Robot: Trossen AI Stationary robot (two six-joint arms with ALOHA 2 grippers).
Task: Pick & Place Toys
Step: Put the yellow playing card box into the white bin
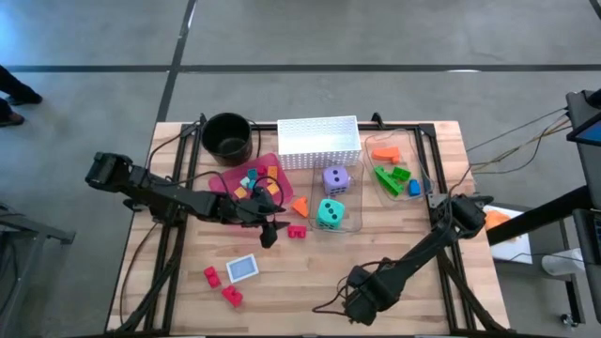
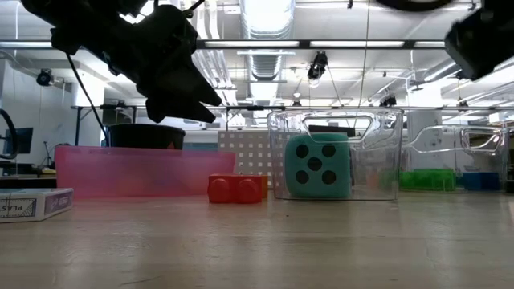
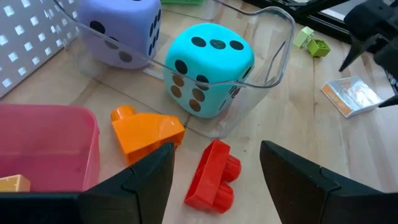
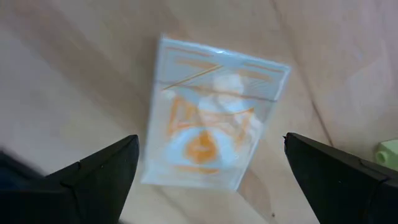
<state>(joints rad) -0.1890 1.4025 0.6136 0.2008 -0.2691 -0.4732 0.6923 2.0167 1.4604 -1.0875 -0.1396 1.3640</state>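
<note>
fingers (image 3: 149, 180) of both arms spread apart, grasping nothing, wooden table (image 1: 310, 272), lit workshop behind

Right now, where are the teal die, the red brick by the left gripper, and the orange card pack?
teal die (image 3: 208, 68), left wrist view, front face.
red brick (image 3: 214, 174), left wrist view, top side.
card pack (image 4: 211, 112), right wrist view, printed face.

- Your left gripper (image 1: 271, 228) hangs over the table at the end of a stretched arm, fingers (image 3: 143, 180) spread.
- Your right gripper (image 1: 482, 218) points down, fingers (image 4: 99, 171) fully apart.
</note>
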